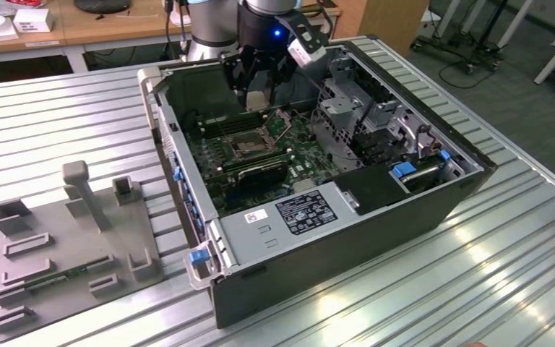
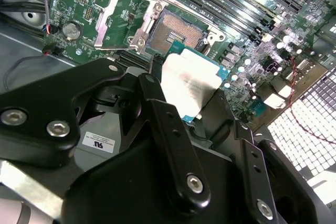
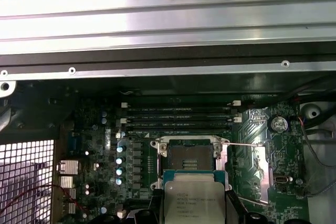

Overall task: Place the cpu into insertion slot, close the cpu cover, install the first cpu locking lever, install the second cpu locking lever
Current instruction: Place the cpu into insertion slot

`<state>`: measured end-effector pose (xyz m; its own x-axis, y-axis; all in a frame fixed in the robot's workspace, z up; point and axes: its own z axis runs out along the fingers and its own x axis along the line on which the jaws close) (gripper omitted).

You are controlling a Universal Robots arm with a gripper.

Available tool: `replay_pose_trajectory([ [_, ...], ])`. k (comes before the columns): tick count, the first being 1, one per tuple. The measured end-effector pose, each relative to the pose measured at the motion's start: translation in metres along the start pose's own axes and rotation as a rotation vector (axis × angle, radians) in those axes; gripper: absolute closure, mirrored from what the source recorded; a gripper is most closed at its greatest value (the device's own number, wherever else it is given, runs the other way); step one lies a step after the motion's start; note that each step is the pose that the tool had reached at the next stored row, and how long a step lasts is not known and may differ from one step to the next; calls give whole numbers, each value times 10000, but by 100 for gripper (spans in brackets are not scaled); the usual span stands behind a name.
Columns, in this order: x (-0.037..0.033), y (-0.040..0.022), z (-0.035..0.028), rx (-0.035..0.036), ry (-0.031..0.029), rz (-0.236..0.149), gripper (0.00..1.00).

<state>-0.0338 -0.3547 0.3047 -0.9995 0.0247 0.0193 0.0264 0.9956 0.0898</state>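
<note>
Walls of an open computer case (image 1: 374, 217) are set all round the green board (image 1: 297, 155), and the case is laid on a ribbed metal worktop (image 1: 56, 108). A grey tray of holders (image 1: 66, 238) is seen on the worktop at the exterior view's left, well apart from the case. Inside the case, a grey box with a label (image 1: 302, 211) is placed just beside the board. Metal cages with blue clips (image 1: 403, 170) are seen at the exterior view's right. Long black memory slots (image 3: 178, 116) are lined up just beside the insertion slot (image 3: 190, 158). A round silver battery (image 2: 71, 30) is fixed to the board near the cpu cover (image 2: 123, 22).

The cpu cover is flipped open and away from the insertion slot, so the way in is not blocked by it. The insertion slot is seen as a bare dark square with a shiny rim.

The cpu (image 3: 193, 203) is gripped by the tool (image 3: 193, 209) and pinched at two edges by the black fingers (image 2: 157, 103). It is a flat square with a pale silver top and a thin blue-green edge. It is held above the green board, close to the insertion slot and not yet in it.
</note>
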Motion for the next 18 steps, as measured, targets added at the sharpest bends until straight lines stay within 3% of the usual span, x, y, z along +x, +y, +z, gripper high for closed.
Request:
replay_pose_trajectory([
  [18, -1, -8, 87, 1, 1, 0, 46],
])
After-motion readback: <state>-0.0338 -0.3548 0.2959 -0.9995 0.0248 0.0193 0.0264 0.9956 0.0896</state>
